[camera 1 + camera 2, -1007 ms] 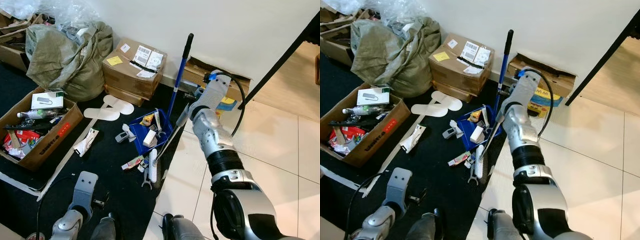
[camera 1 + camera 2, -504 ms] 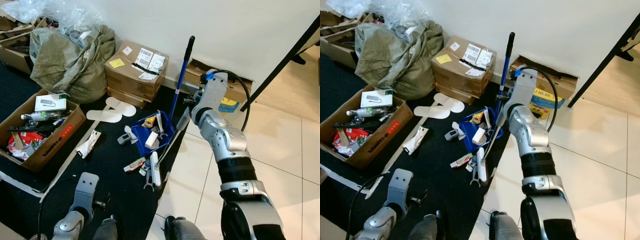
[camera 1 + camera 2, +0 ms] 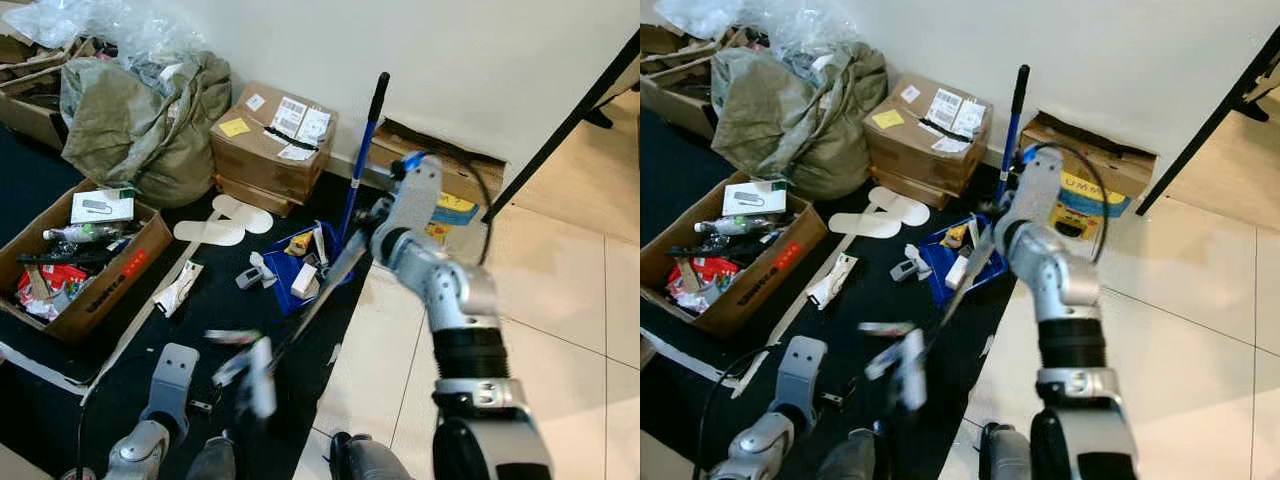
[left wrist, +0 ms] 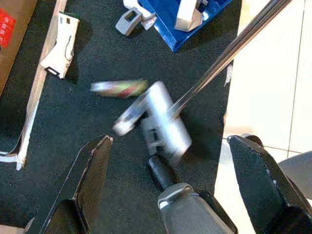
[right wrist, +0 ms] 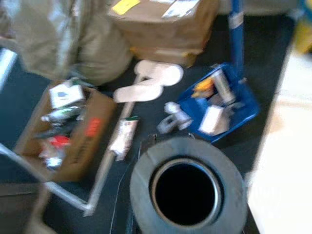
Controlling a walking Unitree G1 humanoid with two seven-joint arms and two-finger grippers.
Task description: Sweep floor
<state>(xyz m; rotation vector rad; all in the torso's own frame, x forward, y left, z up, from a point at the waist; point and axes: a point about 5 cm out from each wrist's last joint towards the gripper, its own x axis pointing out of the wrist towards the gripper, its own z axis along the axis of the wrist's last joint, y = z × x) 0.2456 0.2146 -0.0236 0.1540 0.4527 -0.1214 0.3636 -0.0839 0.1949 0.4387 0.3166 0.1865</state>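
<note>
Right hand (image 3: 385, 215) grips the silver sweeper pole (image 3: 325, 285), its blurred head (image 4: 163, 124) on the black mat's tile-side edge; left hand (image 4: 165, 190) hangs spread. Risk: swinging wide would knock the blue dustpan (image 3: 310, 270), spilling its small scraps. Nearby, a cardboard box (image 3: 75, 255) holds bottles and packets.

The blue dustpan (image 3: 312, 262) is viewed downward from the head cameras and, nearer, from both wrist cameras.
</note>
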